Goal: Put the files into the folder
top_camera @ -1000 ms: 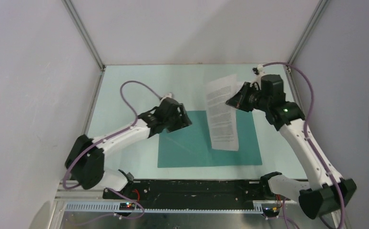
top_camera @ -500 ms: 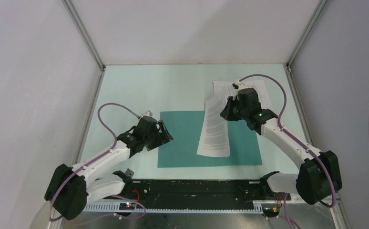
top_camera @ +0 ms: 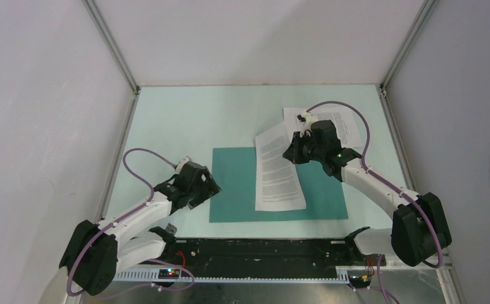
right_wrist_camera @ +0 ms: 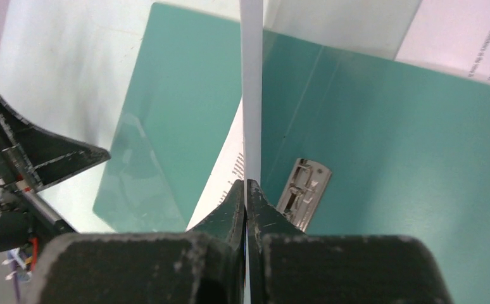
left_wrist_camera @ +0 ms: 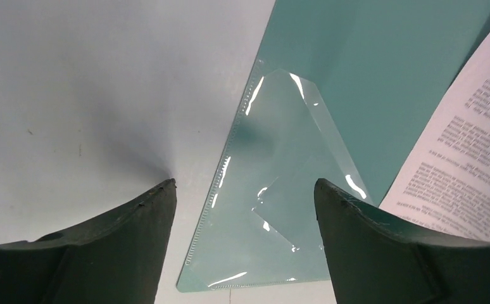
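Observation:
The dark teal folder (top_camera: 230,190) lies open and flat on the table; its metal clip (right_wrist_camera: 302,193) shows in the right wrist view. My right gripper (top_camera: 291,154) is shut on the edge of one white printed sheet (top_camera: 277,171), which hangs edge-on (right_wrist_camera: 251,88) over the folder's middle, its near end resting on the folder. The second sheet (top_camera: 344,123) lies on the table behind the right arm. My left gripper (top_camera: 209,185) is open and empty beside the folder's left edge, over its clear corner pocket (left_wrist_camera: 274,209), with the held sheet (left_wrist_camera: 464,145) at the right.
The pale mint tabletop (top_camera: 179,120) is bounded by white walls with metal frame posts at the back corners. A black rail (top_camera: 255,250) runs along the near edge between the arm bases.
My right gripper has carried the sheet left and down over the folder. My left gripper has pulled back to the left and toward the near edge, to the folder's left edge.

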